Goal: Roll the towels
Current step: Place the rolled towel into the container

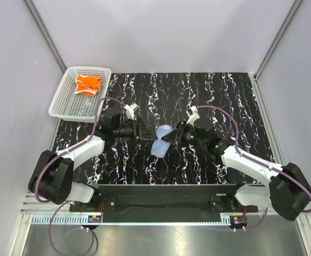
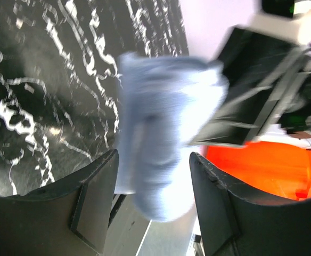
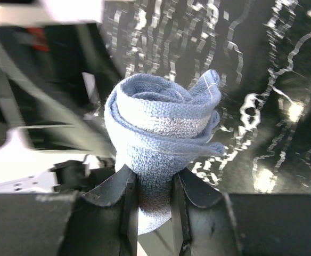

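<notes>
The right pincer [image 3: 153,170] is clenched on the light blue towel [image 3: 161,128]. Its two dark fingers [image 3: 113,194] press in on the middle of the cloth from both sides, and the fabric narrows where they meet it. The towel is wound into a thick roll. It stands out beyond the fingertips, with its coiled layers and a loose corner showing at the far end.

The left pincer [image 2: 154,154] is partly open, its fingers [image 2: 94,192] apart. In its own blurred wrist view the blue towel runs down through the gap between them. That view is too smeared to tell whether either finger touches the cloth.

From above, the two pincers face each other with the blue towel between their tips. The right one is on the towel's right edge and the left one is just beside its left edge. The roll is held clear of the tabletop [image 1: 209,90]. The tabletop is black with white veining.

The white mesh basket [image 1: 73,104] sits well apart from the blue towel, far to its left and further from the arm bases, at the far left corner of the tabletop. The orange towel [image 1: 87,84] lies inside the basket toward its far end, bunched up with white print showing. Neither pincer is near it.
</notes>
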Available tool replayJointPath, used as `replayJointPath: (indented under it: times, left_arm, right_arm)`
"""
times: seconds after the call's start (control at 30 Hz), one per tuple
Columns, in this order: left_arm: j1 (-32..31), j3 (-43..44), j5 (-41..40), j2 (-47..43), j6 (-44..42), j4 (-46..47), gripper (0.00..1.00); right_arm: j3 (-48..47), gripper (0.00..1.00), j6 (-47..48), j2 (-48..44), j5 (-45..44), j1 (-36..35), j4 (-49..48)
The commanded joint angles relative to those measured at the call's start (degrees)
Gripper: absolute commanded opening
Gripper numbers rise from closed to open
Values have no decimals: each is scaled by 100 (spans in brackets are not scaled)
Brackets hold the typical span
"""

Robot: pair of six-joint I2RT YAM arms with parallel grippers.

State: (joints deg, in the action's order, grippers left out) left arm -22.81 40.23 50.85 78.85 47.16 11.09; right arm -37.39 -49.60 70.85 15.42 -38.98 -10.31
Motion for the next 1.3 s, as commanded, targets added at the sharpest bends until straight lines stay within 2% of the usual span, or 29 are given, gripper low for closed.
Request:
replayJointPath:
  times: [0.0, 0.13, 0.2, 0.3, 0.33, 0.37, 0.43, 0.57, 0.67, 0.7, 0.77, 0.8, 0.9, 0.93, 1.13, 1.23, 1.27]
  left_arm:
    - [-22, -173, 92, -150, -101, 288, 60]
    - [-250, -121, 118, -168, -66, 437, 61]
    - [-355, -129, 162, -151, 30, 560, 61]
    - [-382, -366, 450, -81, 608, 1471, 61]
    - [-391, -445, 530, -54, 837, 2180, 61]
    - [-391, -576, 679, -2, 1213, 2500, 61]
    - [-417, -647, 759, 43, 1436, 2993, 62]
    - [-496, -552, 786, 17, 1297, 2741, 62]
    - [-584, -464, 734, 8, 1112, 2390, 56]
    - [-602, -394, 707, -10, 1042, 2258, 45]
    - [-611, -323, 550, -45, 778, 1775, 36]
    - [-611, -253, 488, -62, 682, 1426, 27]
    - [-611, -147, 294, -106, 356, 923, 12]
    - [-611, -138, 259, -124, 286, 851, 2]
    - [-602, -50, 101, -194, 224, 587, 0]
    - [-541, 55, 13, -282, 215, 421, 0]
    - [-480, 99, -40, -378, 215, 359, 0]
  right_arm:
    - [-304, 17, -207, -370, -31, -66, -278]
    - [-304, 17, -392, -510, 233, -57, -621]
    - [-252, 17, -576, -520, 487, -66, -1086]
    - [-94, 17, -919, -441, 943, -66, -1929]
    - [-50, 17, -1015, -336, 1067, -66, -2175]
    - [-6, 17, -1216, -291, 1225, -66, -2656]
    - [152, 17, -1437, -212, 1349, -66, -3150]
    - [240, 17, -1894, -72, 1612, -66, -4214]
    - [249, 17, -2009, -10, 1613, -57, -4479]
    - [258, 17, -2018, -27, 1596, -66, -4480]
    - [249, 17, -1983, -54, 1587, -66, -4471]
    - [249, 17, -1966, -97, 1587, -66, -4437]
    - [232, 17, -1825, -307, 1543, -66, -4130]
    - [232, 17, -1677, -378, 1508, -57, -3998]
    - [91, 19, -1062, -914, 1236, -57, -2750]
    - [-14, 29, -763, -1143, 1008, -66, -2083]
    - [-67, 43, -674, -1213, 824, -57, -1672]
